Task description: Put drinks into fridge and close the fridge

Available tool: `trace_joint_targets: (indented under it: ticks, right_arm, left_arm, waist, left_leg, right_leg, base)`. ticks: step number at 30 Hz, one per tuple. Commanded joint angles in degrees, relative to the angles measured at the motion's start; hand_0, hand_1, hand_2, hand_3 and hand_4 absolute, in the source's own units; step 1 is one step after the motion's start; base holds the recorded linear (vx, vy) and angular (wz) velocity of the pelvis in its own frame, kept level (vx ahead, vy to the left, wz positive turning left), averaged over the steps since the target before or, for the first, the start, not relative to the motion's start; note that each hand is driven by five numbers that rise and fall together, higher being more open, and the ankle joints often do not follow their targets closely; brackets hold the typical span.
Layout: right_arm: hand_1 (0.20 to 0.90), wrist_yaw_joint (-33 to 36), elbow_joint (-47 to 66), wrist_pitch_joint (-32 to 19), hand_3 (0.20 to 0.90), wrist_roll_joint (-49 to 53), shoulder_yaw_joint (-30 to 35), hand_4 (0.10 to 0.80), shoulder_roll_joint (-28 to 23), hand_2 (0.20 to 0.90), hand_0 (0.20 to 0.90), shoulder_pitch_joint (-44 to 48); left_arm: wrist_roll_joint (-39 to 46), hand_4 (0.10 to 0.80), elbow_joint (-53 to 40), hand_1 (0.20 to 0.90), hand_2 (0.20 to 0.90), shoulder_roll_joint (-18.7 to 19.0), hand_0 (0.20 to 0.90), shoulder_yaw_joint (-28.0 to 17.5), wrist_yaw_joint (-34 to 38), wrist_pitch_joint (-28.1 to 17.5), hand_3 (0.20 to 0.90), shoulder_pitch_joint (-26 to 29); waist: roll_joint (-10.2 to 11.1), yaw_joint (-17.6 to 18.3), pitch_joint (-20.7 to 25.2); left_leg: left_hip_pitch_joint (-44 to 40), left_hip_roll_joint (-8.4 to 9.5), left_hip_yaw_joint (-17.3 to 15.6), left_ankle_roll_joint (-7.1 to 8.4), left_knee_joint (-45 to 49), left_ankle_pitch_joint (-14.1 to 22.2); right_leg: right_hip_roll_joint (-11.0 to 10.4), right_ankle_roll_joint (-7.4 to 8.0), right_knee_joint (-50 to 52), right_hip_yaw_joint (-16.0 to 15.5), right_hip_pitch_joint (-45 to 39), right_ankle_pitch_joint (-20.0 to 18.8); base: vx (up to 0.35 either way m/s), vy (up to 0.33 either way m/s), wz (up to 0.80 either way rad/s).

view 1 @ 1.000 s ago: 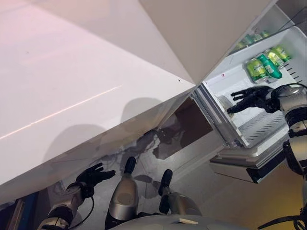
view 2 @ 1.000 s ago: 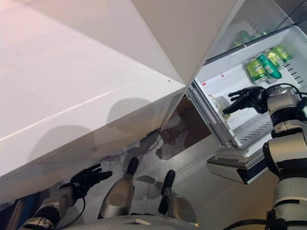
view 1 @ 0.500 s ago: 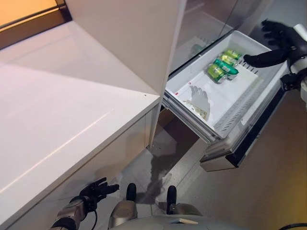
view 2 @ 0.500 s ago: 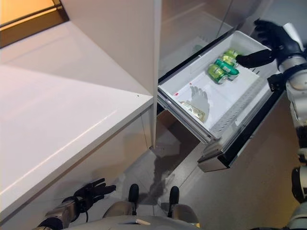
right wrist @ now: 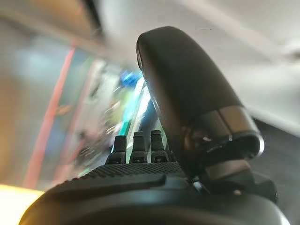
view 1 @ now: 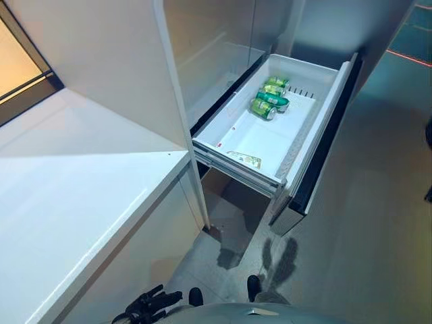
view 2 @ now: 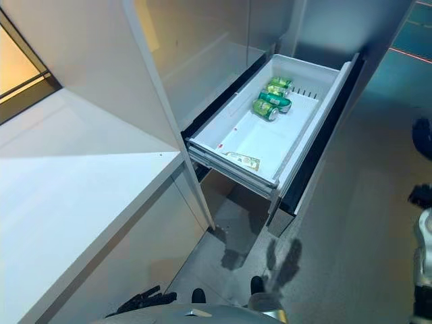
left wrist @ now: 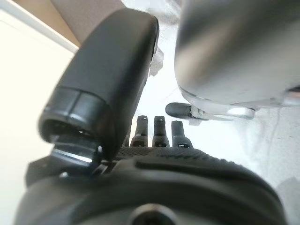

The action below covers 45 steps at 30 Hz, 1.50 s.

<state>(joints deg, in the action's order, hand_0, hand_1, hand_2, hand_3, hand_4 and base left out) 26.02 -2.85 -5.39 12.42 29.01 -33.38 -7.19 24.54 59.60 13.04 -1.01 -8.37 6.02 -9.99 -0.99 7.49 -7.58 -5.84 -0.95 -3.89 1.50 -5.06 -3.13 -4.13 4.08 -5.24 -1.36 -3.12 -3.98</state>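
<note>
Left robot hand (view 1: pixel 145 309): low beside the worktop (view 1: pixel 81 202), fingers spread, empty, idle.
Drinks (view 1: pixel 268 99): lying in the open fridge drawer (view 1: pixel 266 138), well ahead of both hands, so stowing looks done.
Right robot hand (right wrist: pixel 154 154): fingers straight, empty, clear of the drawer; closing remains.

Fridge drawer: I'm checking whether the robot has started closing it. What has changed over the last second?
The right robot hand, which reached over the drawer by the cans, has pulled back to the view's right edge, holding nothing. The camera also swung, so the whole scene shifted. The drawer stays open with the cans and the flat packet inside; the left robot hand stays low and open.
</note>
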Motion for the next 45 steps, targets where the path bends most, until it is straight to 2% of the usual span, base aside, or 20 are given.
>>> trace_joint_targets:
  ticks: [1,8,11,17,20,26,33,41,45]
  right_arm:
    - [0.900,-1.4,1.5,-6.3,0.900,1.0,2.5,0.800,-1.7,0.900,0.900,2.9]
    - [0.900,-10.1,-7.1,-1.7,0.900,5.1,-4.6,0.800,-1.6,0.900,0.900,4.8]
    - [0.900,-14.0,-9.6,-0.4,0.900,5.8,-10.3,0.800,-2.0,0.900,0.900,7.7]
    - [0.900,-19.2,-11.7,-2.7,0.900,5.5,-18.6,0.800,-3.0,0.900,0.900,13.7]
    - [0.900,-21.6,-11.5,-4.4,0.900,4.8,-24.1,0.800,-3.4,0.900,0.900,19.6]
    - [0.900,-25.7,-11.9,-3.6,0.900,3.3,-31.4,0.800,-2.5,0.900,0.900,27.6]
    - [0.900,-26.5,-13.4,-1.3,0.900,4.0,-40.7,0.800,-0.2,0.900,0.900,38.3]
    - [0.900,-24.3,-17.6,-0.7,0.900,8.4,-49.4,0.800,6.1,0.900,0.900,52.5]
    - [0.900,-25.1,-19.6,-0.4,0.900,10.0,-52.3,0.800,9.3,0.900,0.900,56.0]
  left_arm:
    - [-3.2,0.800,1.5,0.900,0.900,2.5,0.900,-2.1,-0.1,-1.3,0.900,0.3]
    - [-1.2,0.800,1.2,0.900,0.900,3.2,0.900,-1.4,2.3,-0.2,0.900,1.7]
    - [0.4,0.800,0.8,0.900,0.900,4.0,0.900,-0.8,4.5,0.6,0.900,3.9]
    - [1.9,0.800,0.7,0.900,0.900,5.0,0.900,1.3,6.0,1.4,0.900,7.3]
    - [2.6,0.800,0.6,0.900,0.900,5.2,0.900,2.7,7.0,1.7,0.900,9.4]
    - [2.9,0.800,0.6,0.900,0.900,5.2,0.900,4.1,8.0,2.0,0.900,11.8]
    - [1.0,0.800,0.5,0.900,0.900,5.3,0.900,7.1,9.8,2.7,0.900,14.8]
    - [1.1,0.800,0.0,0.900,0.900,5.8,0.900,10.3,9.6,3.4,0.900,18.5]
    - [0.9,0.800,0.0,0.900,0.900,5.4,0.900,11.5,9.5,3.5,0.900,18.8]
  waist:
    - [0.4,-1.0,-1.5]
    - [0.5,-0.8,-6.5]
    - [0.7,-1.5,-8.3]
    - [0.8,-2.7,-10.9]
    - [0.5,-3.8,-12.5]
    - [0.7,-5.3,-13.5]
    - [1.2,-7.3,-14.7]
    - [0.9,-10.9,-16.7]
    - [0.6,-12.1,-16.8]
  left_leg:
    - [2.7,4.25,-0.7,-4.86,13.4,12.3]
    - [7.1,4.51,-1.3,-6.21,24.1,16.6]
    - [11.2,4.38,-1.0,-6.77,29.2,17.8]
    - [16.9,4.88,0.9,-6.92,34.7,18.2]
    - [19.9,5.25,1.8,-6.97,37.3,18.2]
    - [22.6,5.58,2.1,-6.82,40.6,18.7]
    - [24.5,5.77,2.5,-6.95,44.0,19.0]
    - [26.1,6.22,2.8,-7.15,46.0,18.9]
    - [25.3,6.40,3.1,-7.18,45.6,18.8]
  right_leg:
    - [1.7,-1.76,13.6,-1.1,2.7,8.8]
    - [0.9,-4.22,23.5,-1.8,6.5,13.1]
    - [0.8,-5.56,28.7,-2.0,9.9,14.7]
    - [1.1,-7.09,34.0,-2.1,14.3,15.7]
    - [1.0,-7.72,36.8,-2.4,17.1,16.2]
    - [0.4,-7.99,39.2,-3.0,18.5,16.7]
    - [0.0,-7.80,41.7,-3.2,19.6,16.5]
    - [-0.2,-7.36,44.9,-3.4,21.8,16.7]
    - [-0.6,-7.19,45.0,-3.8,21.0,16.8]
  base:
    - [0.074,0.030,-0.03]
    - [0.051,0.017,-0.03]
    - [0.001,-0.019,0.03]
    - [-0.005,-0.010,0.06]
    - [-0.053,0.009,0.09]
    - [-0.015,0.013,0.04]
    - [0.018,0.011,0.02]
    - [-0.037,0.015,0.01]
    - [0.019,0.026,0.11]
